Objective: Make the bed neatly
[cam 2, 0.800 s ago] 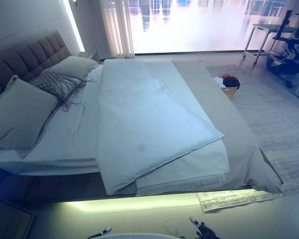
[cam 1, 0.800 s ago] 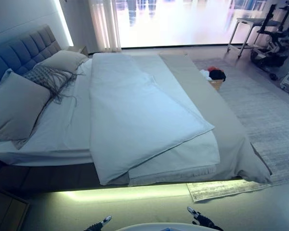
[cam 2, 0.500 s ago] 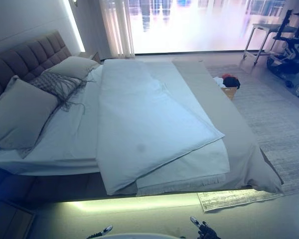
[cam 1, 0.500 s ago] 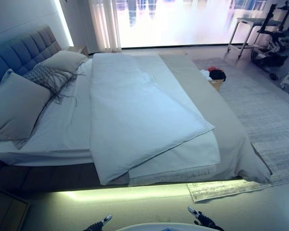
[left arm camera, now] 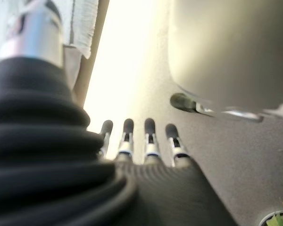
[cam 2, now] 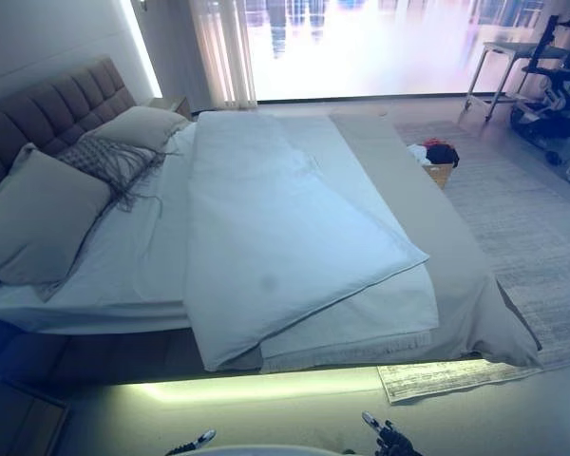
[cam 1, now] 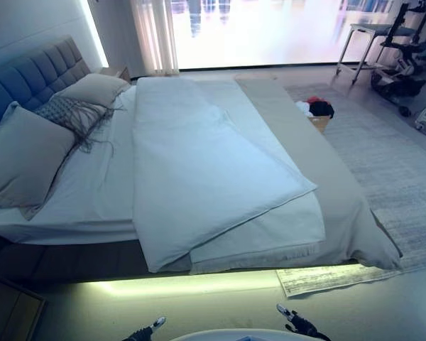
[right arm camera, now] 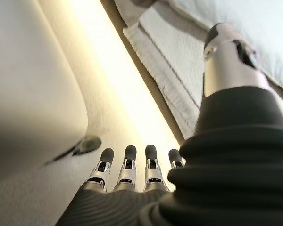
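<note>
The bed has a white duvet (cam 1: 199, 170) lying skewed, its near corner folded over and hanging off the near edge. A grey bedspread (cam 1: 334, 185) covers the foot end on the right and drapes to the floor. Two pillows (cam 1: 21, 153) (cam 1: 94, 89) and a fringed cushion (cam 1: 71, 114) lean by the padded headboard (cam 1: 35, 74). My left hand (cam 1: 145, 330) and right hand (cam 1: 298, 325) hang low, short of the bed's near edge. In the wrist views the left hand (left arm camera: 146, 150) and right hand (right arm camera: 127, 169) have straight fingers and hold nothing.
A basket of clothes (cam 1: 316, 114) stands on the rug (cam 1: 390, 163) beyond the bed's foot. A wooden nightstand (cam 1: 11, 309) is at the lower left. A stool (cam 1: 362, 39) and equipment (cam 1: 405, 71) stand at the far right. A lit strip (cam 1: 192, 284) runs under the bed's near edge.
</note>
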### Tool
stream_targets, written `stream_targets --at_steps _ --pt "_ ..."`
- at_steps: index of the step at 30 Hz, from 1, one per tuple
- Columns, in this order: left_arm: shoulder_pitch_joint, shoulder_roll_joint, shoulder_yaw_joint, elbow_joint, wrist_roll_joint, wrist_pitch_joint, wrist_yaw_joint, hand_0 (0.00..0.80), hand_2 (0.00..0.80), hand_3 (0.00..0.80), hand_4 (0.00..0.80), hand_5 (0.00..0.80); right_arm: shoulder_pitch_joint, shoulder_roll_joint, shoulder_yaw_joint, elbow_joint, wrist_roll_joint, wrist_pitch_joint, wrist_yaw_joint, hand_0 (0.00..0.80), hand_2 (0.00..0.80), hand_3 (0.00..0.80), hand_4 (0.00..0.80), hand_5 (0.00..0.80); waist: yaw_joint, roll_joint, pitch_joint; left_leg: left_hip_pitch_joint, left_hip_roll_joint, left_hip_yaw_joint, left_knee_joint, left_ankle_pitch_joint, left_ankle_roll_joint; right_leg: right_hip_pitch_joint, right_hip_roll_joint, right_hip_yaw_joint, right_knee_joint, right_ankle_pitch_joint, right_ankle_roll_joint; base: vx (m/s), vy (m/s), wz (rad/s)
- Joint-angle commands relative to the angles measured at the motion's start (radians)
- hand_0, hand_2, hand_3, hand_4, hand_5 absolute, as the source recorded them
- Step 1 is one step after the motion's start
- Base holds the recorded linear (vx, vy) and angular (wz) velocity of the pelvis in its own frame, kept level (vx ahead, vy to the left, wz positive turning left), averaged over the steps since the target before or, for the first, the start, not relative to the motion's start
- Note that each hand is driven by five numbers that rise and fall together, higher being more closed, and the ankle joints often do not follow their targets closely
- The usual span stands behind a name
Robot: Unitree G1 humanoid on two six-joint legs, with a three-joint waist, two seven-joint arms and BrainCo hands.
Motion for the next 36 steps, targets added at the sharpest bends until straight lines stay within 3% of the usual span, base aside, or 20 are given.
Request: stream_targets --at_steps 1,7,10,11,12,13,14,16,18,20,24,26,28,30,34,36 --pt "-0.084 -0.067 -0.021 0.041 0.028 0.010 -0.015 0.000 0.000 0.000 0.000 0.000 -0.085 0.020 0.011 0.064 -0.052 -0.018 -0.065 0.000 0.000 0.000 0.000 0.000 0.002 -0.024 0.055 -0.031 -0.032 0.048 0.004 0.042 0.041 0.072 0.029 0.033 0.006 -0.052 0.004 0.034 -0.045 0.00" --pt "-0.079 -0.068 -0.011 0.047 0.022 0.003 -0.004 0.000 0.000 0.000 0.000 0.000 -0.084 0.021 0.011 0.077 -0.074 -0.002 -0.072 0.000 0.000 0.000 0.000 0.000 0.003 -0.030 0.057 -0.021 -0.028 0.043 0.028 0.033 0.038 0.081 0.034 0.040 0.013 -0.062 -0.005 0.061 -0.068 0.00" --pt "-0.080 -0.065 0.009 0.046 -0.002 -0.021 0.009 0.000 0.000 0.000 0.000 0.000 -0.093 0.022 0.026 0.069 -0.094 0.017 -0.068 0.000 0.000 0.000 0.000 0.000 0.010 -0.056 0.076 -0.101 -0.022 0.041 0.238 0.015 0.025 0.062 0.024 0.033 0.065 -0.073 -0.030 0.017 -0.111 0.01" --pt "-0.082 -0.064 0.011 0.046 -0.007 -0.026 0.009 0.000 0.000 0.000 0.000 0.000 -0.095 0.020 0.030 0.066 -0.094 0.018 -0.067 0.000 0.000 0.000 0.000 0.000 0.012 -0.059 0.080 -0.128 -0.023 0.032 0.286 0.026 0.022 0.057 0.024 0.029 0.074 -0.076 -0.035 -0.021 -0.096 0.09" --pt "-0.087 -0.063 0.020 0.046 -0.023 -0.041 0.004 0.000 0.000 0.000 0.000 0.000 -0.094 0.012 0.040 0.055 -0.097 0.020 -0.070 0.000 0.000 0.000 0.000 0.000 0.022 -0.061 0.105 -0.215 -0.018 0.012 0.406 0.107 0.005 0.054 0.028 0.024 0.094 -0.085 -0.052 -0.009 -0.044 0.17" --pt "-0.089 -0.063 0.027 0.044 -0.036 -0.043 0.000 0.000 0.000 0.000 0.000 0.000 -0.094 0.006 0.045 0.047 -0.104 0.022 -0.081 0.000 0.000 0.000 0.000 0.000 0.027 -0.057 0.120 -0.264 -0.005 0.007 0.426 0.150 -0.008 0.055 0.035 0.026 0.103 -0.090 -0.058 0.032 -0.006 0.24" --pt "-0.091 -0.063 0.033 0.042 -0.044 -0.042 0.000 0.000 0.000 0.000 0.000 0.000 -0.094 0.001 0.047 0.044 -0.108 0.024 -0.091 0.000 0.000 0.000 0.000 0.000 0.028 -0.055 0.128 -0.276 0.004 0.016 0.413 0.159 -0.014 0.057 0.038 0.030 0.107 -0.094 -0.057 0.123 0.095 0.16" --pt "-0.091 -0.062 0.044 0.039 -0.059 -0.037 -0.003 0.000 0.000 0.000 0.000 0.000 -0.102 -0.016 0.037 0.053 -0.103 0.019 -0.100 0.000 0.000 0.000 0.000 0.000 0.027 -0.037 0.137 -0.260 0.056 0.068 0.243 0.190 -0.032 0.073 0.045 0.030 0.102 -0.108 -0.043 0.218 0.174 0.00" --pt "-0.092 -0.060 0.041 0.042 -0.063 -0.038 0.000 0.000 0.000 0.000 0.000 0.000 -0.104 -0.027 0.022 0.052 -0.102 0.010 -0.103 0.000 0.000 0.000 0.000 0.000 0.034 -0.026 0.140 -0.260 0.103 0.057 0.124 0.270 -0.053 0.097 0.043 0.036 0.094 -0.122 -0.036 0.250 0.190 0.03" --pt "-0.088 -0.057 0.049 0.051 -0.057 -0.058 0.002 0.000 0.000 0.000 0.000 0.000 -0.101 -0.038 0.010 0.048 -0.077 -0.002 -0.096 0.000 0.000 0.000 0.000 0.000 0.050 -0.025 0.140 -0.286 0.150 0.018 0.040 0.337 -0.072 0.138 0.032 0.057 0.085 -0.142 -0.031 0.262 0.199 -0.21" --pt "-0.070 -0.058 0.069 0.059 -0.024 -0.097 0.006 0.000 0.000 0.000 0.000 0.000 -0.086 -0.048 -0.024 0.055 -0.051 -0.015 -0.088 0.000 0.000 0.000 0.000 0.000 0.051 -0.025 0.118 -0.283 0.203 0.016 0.022 0.322 -0.076 0.190 -0.015 0.081 0.096 -0.186 -0.009 0.290 0.312 0.05" --pt "-0.076 -0.056 0.069 0.061 0.015 -0.098 0.012 0.000 0.000 0.000 0.000 0.000 -0.079 -0.046 -0.045 0.072 -0.051 -0.027 -0.103 0.000 0.000 0.000 0.000 0.000 0.043 -0.018 0.098 -0.260 0.190 0.030 0.026 0.259 -0.062 0.194 -0.062 0.084 0.127 -0.196 0.014 0.338 0.469 -0.28" --pt "-0.086 -0.051 0.053 0.061 0.028 -0.087 0.023 0.000 0.000 0.000 0.000 0.000 -0.070 -0.045 -0.068 0.074 -0.026 -0.021 -0.119 0.000 0.000 0.000 0.000 0.000 0.036 -0.011 0.090 -0.264 0.172 0.044 0.067 0.240 -0.063 0.191 -0.103 0.072 0.161 -0.193 0.042 0.319 0.467 -0.02" --pt "-0.098 -0.038 0.044 0.050 0.041 -0.081 0.018 0.000 0.000 0.000 0.000 0.000 -0.061 -0.039 -0.094 0.068 -0.015 -0.019 -0.104 0.000 0.000 0.000 0.000 0.000 0.030 -0.017 0.083 -0.285 0.130 0.049 0.148 0.188 -0.039 0.189 -0.143 0.082 0.179 -0.169 0.064 0.303 0.431 0.04" --pt "-0.115 -0.024 0.010 0.027 0.053 -0.056 -0.002 0.000 0.000 0.000 0.000 0.000 -0.068 -0.027 -0.105 0.048 -0.020 -0.033 -0.095 0.000 0.000 0.000 0.000 0.000 0.021 -0.009 0.073 -0.263 0.054 0.055 0.190 0.115 0.023 0.135 -0.220 0.107 0.238 -0.064 0.069 0.284 0.407 -0.21" --pt "-0.116 -0.018 -0.002 0.026 0.054 -0.054 -0.006 0.000 0.000 0.000 0.000 0.000 -0.071 -0.023 -0.103 0.045 -0.031 -0.035 -0.093 0.000 0.000 0.000 0.000 0.000 0.026 -0.005 0.066 -0.263 0.028 0.070 0.198 0.092 0.044 0.117 -0.247 0.094 0.272 -0.027 0.066 0.225 0.319 0.22"
